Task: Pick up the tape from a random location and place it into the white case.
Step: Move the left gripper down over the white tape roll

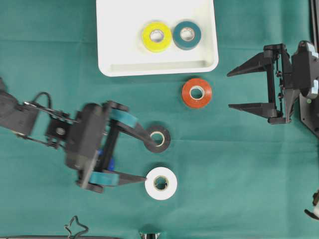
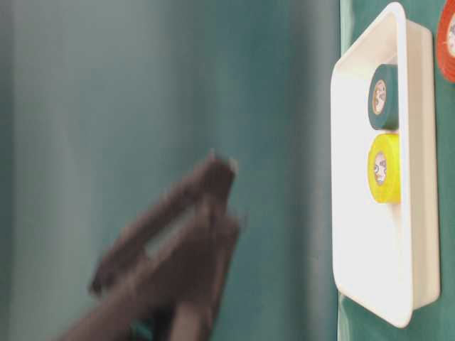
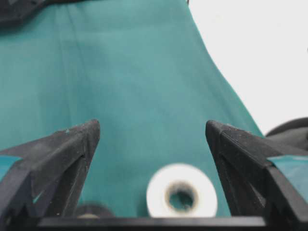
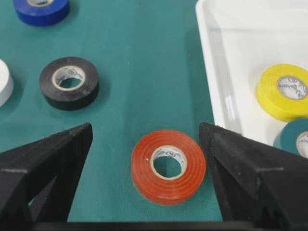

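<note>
The white case lies at the table's far edge and holds a yellow roll and a teal roll. An orange tape lies on the green cloth just below the case's right corner. My right gripper stands open to its right, and in the right wrist view the orange tape sits ahead between the wide fingers, untouched. My left gripper is open, one fingertip at a black tape, the other at a white tape. The white tape shows low between the left fingers.
A blue roll lies beyond the black tape; in the overhead view the left arm mostly hides it. The case wall rises just right of the orange tape. A blurred dark arm part fills the table-level view's lower left.
</note>
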Tool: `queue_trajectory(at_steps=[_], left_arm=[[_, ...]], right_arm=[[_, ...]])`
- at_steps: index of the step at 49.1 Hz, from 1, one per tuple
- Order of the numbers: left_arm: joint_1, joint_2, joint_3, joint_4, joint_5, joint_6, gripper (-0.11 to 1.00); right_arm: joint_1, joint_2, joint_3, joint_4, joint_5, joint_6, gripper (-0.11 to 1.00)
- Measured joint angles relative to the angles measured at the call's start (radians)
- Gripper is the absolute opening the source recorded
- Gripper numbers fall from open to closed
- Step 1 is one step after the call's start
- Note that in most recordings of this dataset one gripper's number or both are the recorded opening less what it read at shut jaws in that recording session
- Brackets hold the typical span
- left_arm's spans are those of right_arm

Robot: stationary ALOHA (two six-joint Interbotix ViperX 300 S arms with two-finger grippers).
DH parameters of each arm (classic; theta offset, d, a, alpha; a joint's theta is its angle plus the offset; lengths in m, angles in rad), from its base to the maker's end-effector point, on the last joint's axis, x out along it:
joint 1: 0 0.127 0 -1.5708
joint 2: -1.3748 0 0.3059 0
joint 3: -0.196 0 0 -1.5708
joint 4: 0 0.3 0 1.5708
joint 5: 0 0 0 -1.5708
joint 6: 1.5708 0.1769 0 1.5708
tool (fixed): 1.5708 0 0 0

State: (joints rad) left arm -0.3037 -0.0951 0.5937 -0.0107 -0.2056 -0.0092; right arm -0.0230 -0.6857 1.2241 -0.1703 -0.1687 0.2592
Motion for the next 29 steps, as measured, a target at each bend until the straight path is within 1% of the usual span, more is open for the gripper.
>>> queue_trajectory(at_steps=[12, 17, 29], left_arm=[[0.002, 0.098, -0.15, 0.002, 0.101, 0.003, 0.96], [0.002, 0.117, -0.189, 0.0, 0.144, 0.002, 0.96], [0.002, 0.143, -0.245, 0.0, 0.23, -0.005, 0.96]], right_arm=[[-0.002, 0.002, 0.002, -0.002, 0.008, 0.0, 0.88], [-0.002, 0.002, 0.0, -0.002, 0.012, 0.0, 0.88], [-0.002, 0.002, 0.0, -0.002, 0.014, 0.002, 0.88]])
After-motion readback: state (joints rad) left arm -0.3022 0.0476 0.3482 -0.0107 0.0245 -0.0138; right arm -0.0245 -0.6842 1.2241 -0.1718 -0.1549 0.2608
